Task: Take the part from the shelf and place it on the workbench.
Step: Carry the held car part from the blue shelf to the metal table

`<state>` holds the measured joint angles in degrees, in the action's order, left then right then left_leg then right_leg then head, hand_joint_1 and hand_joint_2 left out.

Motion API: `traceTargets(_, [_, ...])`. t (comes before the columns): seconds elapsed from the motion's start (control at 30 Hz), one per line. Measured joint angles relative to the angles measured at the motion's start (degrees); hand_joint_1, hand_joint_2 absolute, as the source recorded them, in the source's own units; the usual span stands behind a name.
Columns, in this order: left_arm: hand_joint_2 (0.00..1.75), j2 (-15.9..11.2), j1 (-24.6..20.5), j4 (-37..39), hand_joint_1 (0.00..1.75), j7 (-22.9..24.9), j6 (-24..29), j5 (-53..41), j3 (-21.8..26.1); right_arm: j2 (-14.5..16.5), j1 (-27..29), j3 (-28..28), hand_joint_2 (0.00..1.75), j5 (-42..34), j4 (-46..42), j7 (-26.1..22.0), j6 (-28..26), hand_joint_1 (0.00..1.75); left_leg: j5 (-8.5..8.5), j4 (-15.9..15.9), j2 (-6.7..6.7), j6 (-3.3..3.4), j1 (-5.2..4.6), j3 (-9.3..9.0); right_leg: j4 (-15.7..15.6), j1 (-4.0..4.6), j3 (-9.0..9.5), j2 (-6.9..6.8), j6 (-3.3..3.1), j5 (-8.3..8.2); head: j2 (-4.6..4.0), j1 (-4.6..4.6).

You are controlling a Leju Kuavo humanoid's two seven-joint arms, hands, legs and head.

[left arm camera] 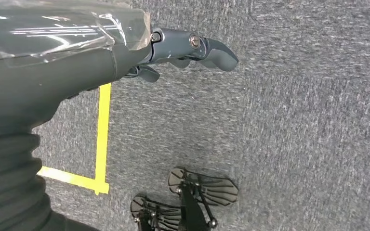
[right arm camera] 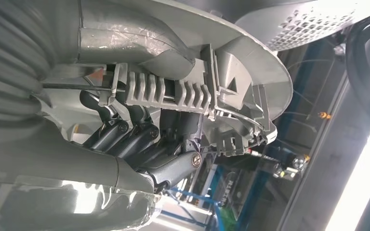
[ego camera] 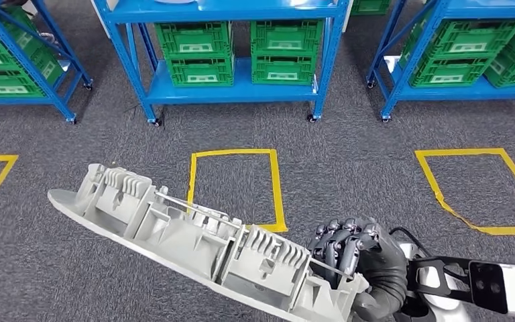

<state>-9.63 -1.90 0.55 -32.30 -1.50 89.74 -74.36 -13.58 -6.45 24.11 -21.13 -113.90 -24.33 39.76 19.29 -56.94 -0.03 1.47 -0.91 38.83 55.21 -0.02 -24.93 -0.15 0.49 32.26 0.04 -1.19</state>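
Grey carpet point(ego camera: 349, 154) below; right hand point(ego camera: 359, 265) fingers point(ego camera: 338, 241) clasping part point(ego camera: 188, 235), left hand point(left arm camera: 125, 53) fingers' state unclear.

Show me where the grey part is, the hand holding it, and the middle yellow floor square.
grey part point(ego camera: 174, 231): head view, on its ribbed middle section.
right hand point(ego camera: 359, 258): head view, on the dark fingers wrapped around the part's end.
yellow floor square point(ego camera: 276, 188): head view, on its right tape edge.

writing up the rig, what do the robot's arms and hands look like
The right hand has dark grey jointed fingers and a thick grey thumb, on a silver wrist with black brackets and a black cable. The left hand shows blue-grey fingers with metal screws, a clear plastic wrap and a grey ribbed cover.
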Motion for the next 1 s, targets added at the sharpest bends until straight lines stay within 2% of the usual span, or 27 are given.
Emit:
traceTargets(0.03, [1.75, 0.0, 0.0, 0.0, 0.00, 0.0, 0.0, 0.0, 0.0, 0.0, 0.1, 0.0, 1.75, -0.1, 0.0, 0.0, 0.0, 1.75, -0.49, 0.1, -0.02, -0.31, 0.13, 0.16, 0.2, -0.09, -0.57, 0.00, -0.39, -0.47, 0.00, -0.01])
traceTargets(0.07, [1.75, -0.1, 0.1, 0.0, 0.00, 0.0, 0.0, 0.0, 0.0, -0.1, 0.1, 0.0, 1.75, -0.1, 0.0, 0.0, 0.0, 1.75, -0.07, -0.2, -0.05, -0.69, 0.29, 0.43, 0.2, -0.15, -0.96, -0.05, -0.81, -0.99, 0.00, 0.01])
traceTargets(0.1, [1.75, -0.1, 0.2, 0.0, 0.00, 0.0, 0.0, 0.0, 0.0, -0.1, 0.1, 0.0, 1.75, -0.2, 0.0, 0.1, 0.0, 1.75, 1.49, -1.2, -0.08, -1.14, 0.47, 0.82, 0.2, -0.28, -1.48, -0.15, -1.36, -1.63, 0.00, -0.07])
traceTargets(0.13, [1.75, -0.1, 0.2, 0.0, 0.00, 0.0, 0.0, 0.0, 0.0, -0.1, 0.1, 0.0, 1.75, -0.2, 0.0, 0.1, 0.0, 1.75, 4.10, -3.3, -0.10, -1.62, 0.70, 1.37, 0.1, -0.42, -2.10, -0.25, -1.74, -2.35, 0.00, -0.13])
traceTargets(0.2, [1.75, 0.0, 0.2, 0.0, 0.00, 0.0, 0.1, 0.0, 0.0, 0.0, 0.2, -0.1, 1.75, -0.3, 0.0, 0.1, 0.0, 1.75, 10.37, -10.2, -0.10, -2.54, 1.25, 2.56, 0.2, -0.34, -3.59, -0.34, -2.07, -3.71, 0.00, -0.28])
traceTargets(0.23, [1.75, 0.0, 0.2, 0.0, 0.00, -0.1, 0.2, 0.0, 0.0, 0.0, 0.2, -0.1, 1.75, -0.3, 0.0, 0.1, 0.0, 1.75, 12.03, -13.7, -0.08, -2.88, 1.52, 2.88, 0.3, -0.33, -4.39, -0.33, -1.99, -4.42, 0.00, -0.30])
traceTargets(0.27, [1.75, 0.1, 0.2, 0.0, 0.00, -0.1, 0.2, 0.0, 0.0, -0.1, 0.3, -0.1, 1.75, -0.3, 0.0, 0.1, -0.1, 1.75, 12.27, -16.2, -0.07, -3.13, 1.78, 2.64, 0.5, -0.33, -5.30, -0.33, -1.90, -5.10, 0.00, -0.29])
traceTargets(0.3, [1.75, 0.2, 0.1, 0.0, 0.00, -0.1, 0.2, 0.0, 0.0, -0.1, 0.4, -0.2, 1.75, -0.3, 0.0, 0.0, -0.2, 1.75, 11.30, -16.9, -0.06, -3.27, 2.02, 1.61, 0.7, -0.34, -6.27, -0.30, -1.77, -5.72, 0.00, -0.31])
traceTargets(0.33, [1.75, 0.2, 0.1, 0.0, 0.00, -0.1, 0.1, 0.0, -0.1, -0.1, 0.5, -0.3, 1.75, -0.1, 0.0, -0.2, -0.3, 1.75, 9.83, -15.6, -0.06, -3.31, 2.22, -0.47, 1.0, -0.34, -7.23, -0.26, -1.60, -6.33, 0.00, -0.31])
traceTargets(0.37, [1.75, 0.2, 0.0, 0.0, 0.00, -0.2, 0.0, 0.0, -0.1, -0.2, 0.6, -0.5, 1.75, 0.0, 0.0, -0.4, -0.3, 1.75, 8.81, -12.5, -0.09, -3.22, 2.34, -3.47, 1.3, -0.35, -8.08, -0.22, -1.41, -6.89, 0.00, -0.32])
traceTargets(0.4, [1.75, 0.1, 0.0, 0.0, 0.00, -0.2, -0.1, 0.0, -0.1, -0.2, 0.7, -0.7, 1.75, 0.3, 0.0, -0.6, -0.4, 1.75, 8.86, -8.1, -0.14, -2.99, 2.30, -6.94, 1.5, -0.29, -8.74, -0.20, -1.14, -7.41, 0.00, -0.32])
traceTargets(0.43, [1.75, 0.1, -0.1, 0.0, 0.00, -0.3, -0.3, 0.0, -0.1, -0.3, 0.8, -0.9, 1.75, 0.5, -0.1, -0.7, -0.4, 1.75, 9.61, -3.8, -0.18, -2.68, 2.19, -10.02, 1.6, -0.25, -9.20, -0.23, -0.80, -7.96, 0.00, -0.28])
traceTargets(0.47, [1.75, 0.1, -0.1, 0.0, 0.00, -0.3, -0.5, 0.0, -0.1, -0.3, 0.9, -1.1, 1.75, 0.7, -0.1, -0.9, -0.4, 1.75, 10.55, -0.7, -0.22, -2.35, 1.97, -11.98, 1.6, -0.26, -9.51, -0.29, -0.41, -8.50, 0.00, -0.26])
traceTargets(0.5, [1.75, 0.0, 0.0, 0.0, 0.00, -0.4, -0.6, 0.0, -0.2, -0.4, 1.0, -1.2, 1.75, 1.0, -0.1, -1.0, -0.5, 1.75, 11.15, 1.1, -0.22, -1.96, 1.67, -12.81, 1.5, -0.35, -9.80, -0.36, 0.05, -9.08, 0.00, -0.25])
traceTargets(0.57, [1.75, 0.0, 0.2, 0.0, 0.00, -0.4, -0.6, 0.0, -0.2, -0.5, 1.2, -1.5, 1.75, 1.8, -0.2, -1.1, -1.1, 1.75, 10.27, 2.0, -0.04, -1.04, 1.29, -12.16, 1.4, -0.65, -10.37, -0.37, 0.75, -9.75, 0.00, -0.26])
traceTargets(0.6, [1.75, 0.0, 0.3, 0.0, 0.00, -0.4, -0.5, 0.0, -0.2, -0.5, 1.3, -1.6, 1.75, 2.3, -0.3, -1.1, -1.6, 1.75, 9.49, 2.3, 0.08, -0.43, 1.24, -11.66, 2.1, -0.77, -10.89, -0.31, 0.75, -8.90, 0.00, -0.21])
traceTargets(0.63, [1.75, 0.1, 0.4, 0.0, 0.00, -0.4, -0.4, 0.0, -0.2, -0.6, 1.5, -1.7, 1.75, 2.6, -0.3, -1.0, -2.1, 1.75, 8.61, 2.6, 0.20, 0.06, 1.25, -11.02, 3.9, -0.81, -11.64, -0.24, 0.47, -7.03, 0.00, -0.14])
traceTargets(0.7, [1.75, 0.2, 0.5, 0.0, 0.00, -0.4, -0.2, 0.0, -0.2, -0.8, 1.7, -2.0, 1.75, 2.9, -0.4, -0.5, -3.0, 1.75, 7.05, 2.6, 0.30, 0.68, 1.20, -9.39, 10.6, -0.87, -13.65, -0.16, -0.27, -1.71, 0.00, 0.00])
traceTargets(0.73, [1.75, 0.3, 0.5, 0.0, 0.00, -0.4, -0.2, 0.0, -0.2, -0.8, 1.9, -2.1, 1.75, 3.2, -0.4, -0.1, -3.5, 1.75, 6.27, 2.5, 0.31, 0.73, 1.13, -8.34, 14.4, -0.89, -14.42, -0.14, -0.24, 0.14, 0.00, 0.02])
traceTargets(0.77, [1.75, 0.4, 0.6, 0.0, 0.00, -0.4, -0.2, 0.0, -0.1, -0.9, 2.2, -2.2, 1.75, 3.5, -0.4, 0.4, -4.0, 1.75, 5.51, 2.4, 0.32, 0.72, 1.09, -7.28, 17.2, -0.93, -14.61, -0.14, 0.15, 0.78, 0.00, 0.03])
traceTargets(0.8, [1.75, 0.5, 0.7, 0.0, 0.00, -0.4, -0.3, 0.0, 0.0, -0.9, 2.3, -2.3, 1.75, 4.0, -0.4, 0.8, -4.6, 1.75, 4.76, 2.2, 0.34, 0.63, 1.08, -6.17, 18.3, -0.99, -14.00, -0.14, 0.83, 0.25, 0.00, 0.03])
traceTargets(0.83, [1.75, 0.6, 0.7, 0.0, 0.00, -0.4, -0.3, 0.0, 0.0, -1.0, 2.4, -2.4, 1.75, 4.4, -0.4, 1.1, -5.1, 1.75, 4.03, 2.0, 0.35, 0.47, 1.11, -4.99, 17.3, -1.10, -12.34, -0.14, 1.58, -1.00, 0.00, 0.03])
traceTargets(0.87, [1.75, 0.8, 0.8, 0.0, 0.00, -0.4, -0.4, 0.0, 0.1, -1.0, 2.4, -2.5, 1.75, 4.6, -0.4, 1.2, -5.4, 1.75, 3.40, 1.5, 0.35, 0.24, 1.15, -3.87, 14.4, -1.22, -9.75, -0.15, 2.14, -2.14, 0.00, 0.04])
traceTargets(0.9, [1.75, 0.9, 0.9, 0.0, 0.00, -0.4, -0.4, 0.0, 0.1, -1.1, 2.4, -2.5, 1.75, 4.7, -0.5, 1.3, -5.6, 1.75, 2.90, 0.9, 0.32, -0.03, 1.11, -2.76, 10.2, -1.29, -6.53, -0.16, 2.35, -2.40, 0.00, 0.06])
traceTargets(0.93, [1.75, 1.0, 1.0, 0.0, 0.00, -0.4, -0.4, 0.0, 0.1, -1.1, 2.3, -2.6, 1.75, 4.8, -0.6, 1.3, -5.7, 1.75, 2.44, 0.3, 0.30, -0.36, 1.08, -1.84, 6.1, -1.26, -3.74, -0.11, 2.10, -1.89, 0.00, -0.01])
traceTargets(0.97, [1.75, 1.0, 1.0, 0.0, 0.00, -0.4, -0.4, 0.0, 0.1, -1.2, 2.4, -2.6, 1.75, 5.1, -0.8, 1.3, -5.9, 1.75, 2.00, -0.2, 0.29, -0.71, 1.04, -1.21, 3.2, -1.18, -2.04, -0.04, 1.67, -1.05, 0.00, -0.02])
traceTargets(1.0, [1.75, 1.0, 1.1, 0.0, 0.00, -0.4, -0.4, 0.0, 0.1, -1.2, 2.4, -2.6, 1.75, 5.5, -0.9, 1.2, -6.1, 1.75, 1.51, -0.4, 0.29, -1.08, 1.04, -0.78, 1.6, -0.97, -1.36, 0.03, 1.12, -0.36, 0.01, -0.05])
